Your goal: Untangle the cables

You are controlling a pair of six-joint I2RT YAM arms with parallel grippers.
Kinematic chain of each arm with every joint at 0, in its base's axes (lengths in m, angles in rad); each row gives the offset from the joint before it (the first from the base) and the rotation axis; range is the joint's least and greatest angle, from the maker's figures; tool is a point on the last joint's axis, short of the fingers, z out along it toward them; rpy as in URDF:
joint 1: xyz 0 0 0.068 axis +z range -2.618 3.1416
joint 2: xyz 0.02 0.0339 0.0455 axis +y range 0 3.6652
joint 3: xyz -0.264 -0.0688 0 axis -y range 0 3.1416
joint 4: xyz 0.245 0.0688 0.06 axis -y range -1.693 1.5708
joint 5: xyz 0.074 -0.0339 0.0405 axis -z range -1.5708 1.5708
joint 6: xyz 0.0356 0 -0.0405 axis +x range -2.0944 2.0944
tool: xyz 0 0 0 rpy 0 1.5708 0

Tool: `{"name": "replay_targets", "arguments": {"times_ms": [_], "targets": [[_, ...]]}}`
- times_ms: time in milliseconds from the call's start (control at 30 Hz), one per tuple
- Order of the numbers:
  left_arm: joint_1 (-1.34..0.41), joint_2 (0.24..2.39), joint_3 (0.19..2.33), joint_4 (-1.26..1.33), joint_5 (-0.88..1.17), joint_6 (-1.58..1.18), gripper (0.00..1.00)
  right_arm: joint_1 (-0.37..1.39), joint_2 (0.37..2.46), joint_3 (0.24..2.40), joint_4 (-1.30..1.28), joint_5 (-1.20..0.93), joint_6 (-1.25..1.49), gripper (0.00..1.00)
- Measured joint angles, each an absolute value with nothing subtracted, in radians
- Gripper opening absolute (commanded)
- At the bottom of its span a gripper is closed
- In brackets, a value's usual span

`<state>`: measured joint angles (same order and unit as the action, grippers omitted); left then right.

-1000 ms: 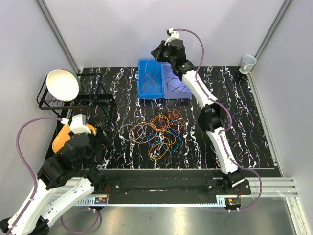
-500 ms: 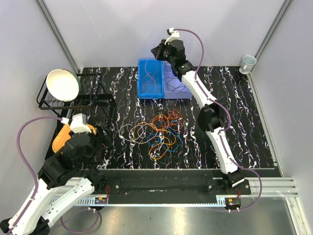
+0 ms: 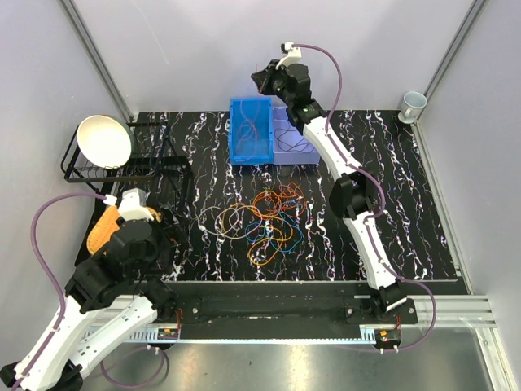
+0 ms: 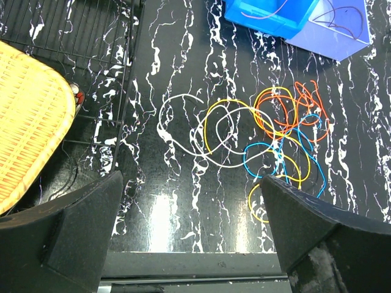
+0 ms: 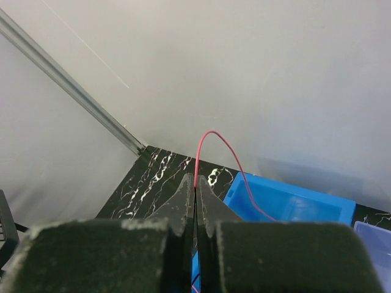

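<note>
Cables (image 3: 273,218): your right gripper (image 5: 196,183), clamped on a red cable (image 5: 220,146), hangs over the bin (image 5: 287,204) below; release off-centre and it may drape over the rim. Left gripper (image 4: 190,183) gapes wide.

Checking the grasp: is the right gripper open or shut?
Shut. The right gripper has its fingers pressed together in the wrist view, with a red cable arching up from between them.

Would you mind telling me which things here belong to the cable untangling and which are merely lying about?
Job: tangled pile of thin coloured wire loops; thin red wire pinched in the right gripper; blue plastic bin and pale purple bin, both holding wires.
Lying about: white bowl on black wire rack; yellow woven basket; pale mug.
</note>
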<state>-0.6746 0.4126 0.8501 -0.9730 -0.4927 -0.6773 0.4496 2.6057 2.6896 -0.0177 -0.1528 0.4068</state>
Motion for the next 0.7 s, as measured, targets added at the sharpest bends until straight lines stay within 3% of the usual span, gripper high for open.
{"name": "replay_targets", "arguments": {"times_ms": [700], "targets": [[-0.665, 0.414, 0.848, -0.971, -0.492, -0.673, 0.98, 0.395, 2.505, 2.656, 0.068, -0.284, 0.552, 0.0]]}}
